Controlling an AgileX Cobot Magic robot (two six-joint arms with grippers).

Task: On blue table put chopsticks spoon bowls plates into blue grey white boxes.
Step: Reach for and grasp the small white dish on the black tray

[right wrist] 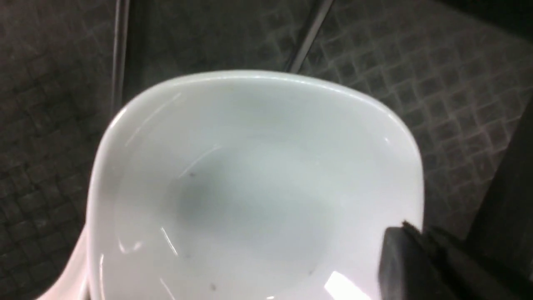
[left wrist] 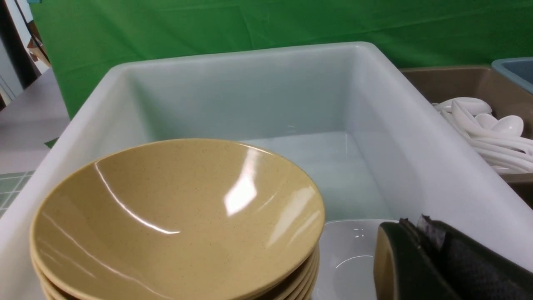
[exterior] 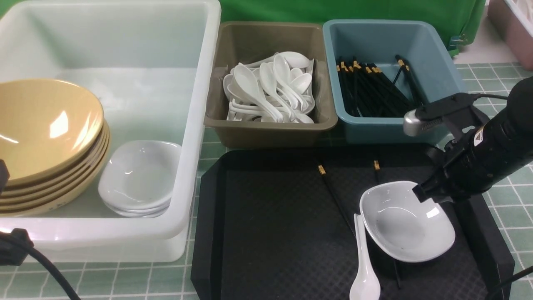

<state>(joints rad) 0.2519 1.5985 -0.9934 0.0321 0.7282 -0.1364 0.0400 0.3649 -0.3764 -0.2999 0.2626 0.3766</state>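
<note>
right arm [exterior: 487, 154] slanted down, jaws pinching plate [exterior: 399, 233]

Black tray [exterior: 270, 233] centre; green backdrop [exterior: 374, 10] behind; pinkish crate [exterior: 510, 29] far right.

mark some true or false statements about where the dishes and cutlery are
1. The tan bowls are stacked in the white tub. True.
2. The grey-brown box holds chopsticks. False: it holds white spoons; the boxed chopsticks lie in the blue box.
3. A loose plate lies on the black tray beside a single spoon. True.
4. The tray has no chopsticks. False: two loose chopsticks lie there.
5. The right gripper is at the loose plate's rim. True.
</note>
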